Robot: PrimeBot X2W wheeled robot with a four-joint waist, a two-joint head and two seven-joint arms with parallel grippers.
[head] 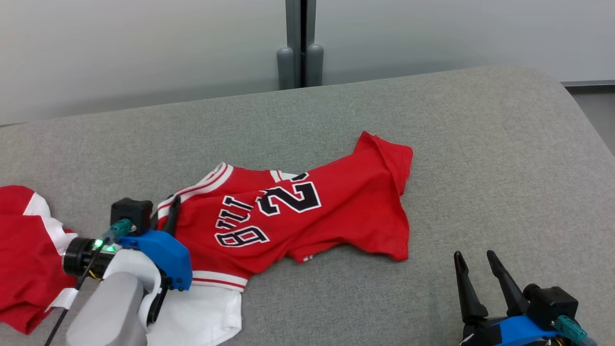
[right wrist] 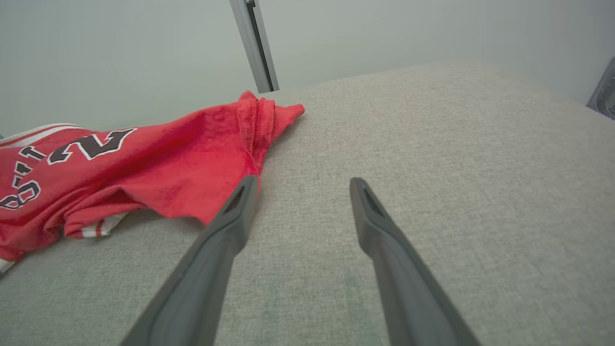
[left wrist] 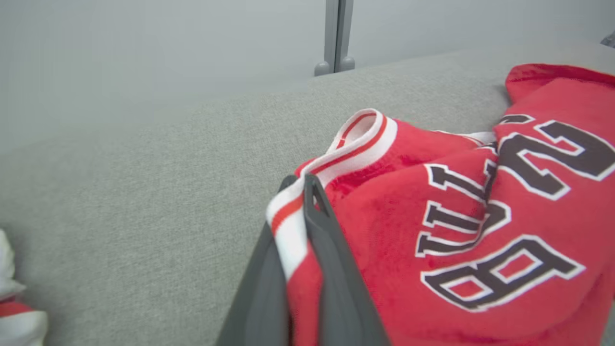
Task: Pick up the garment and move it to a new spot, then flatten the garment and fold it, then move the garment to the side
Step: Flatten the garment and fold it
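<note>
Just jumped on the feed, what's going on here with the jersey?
The left gripper is shut on the white-and-red striped trim of the red jersey, which lies rumpled, not yet flattened, on the grey cushion. The right gripper is open and holds nothing, sitting off to the jersey's right. Another red and white garment lies at the far left.

surface: grey fabric cushion (head: 432,120) | on it: red jersey (head: 336,216), red-white cloth (head: 24,250)
</note>
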